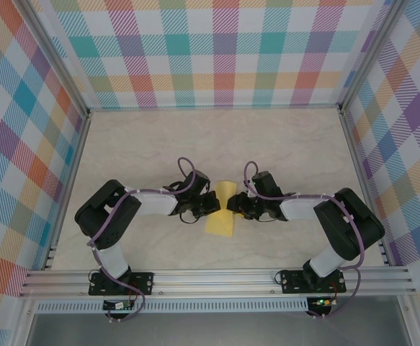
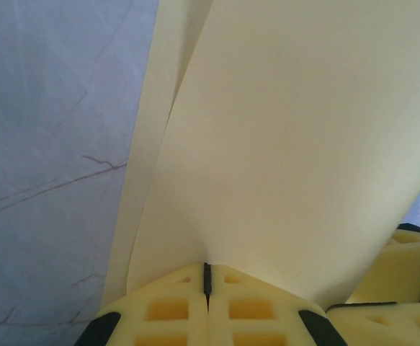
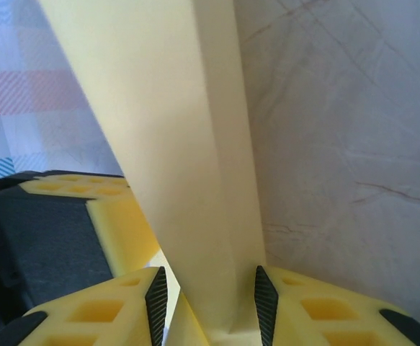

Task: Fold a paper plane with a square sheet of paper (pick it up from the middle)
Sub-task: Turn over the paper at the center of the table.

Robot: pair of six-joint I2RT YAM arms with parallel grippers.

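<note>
Paper (image 1: pixel 220 218), a yellow folded strip, sits near the middle of the worktop (image 1: pixel 145 144), pinched from the left side only. That is probably so a centre crease can be pressed while the layers stay aligned. Left pincer (image 1: pixel 212 205) meets it from nine o'clock with jaws closed tight on the fold; in the left wrist view the sheet fans away toward twelve. Right pincer (image 1: pixel 232 205) comes in from three o'clock. Its jaws are partly apart, with a pad on either side of the doubled strip, not gripping it. The paper's longer part reaches toward six o'clock.
</note>
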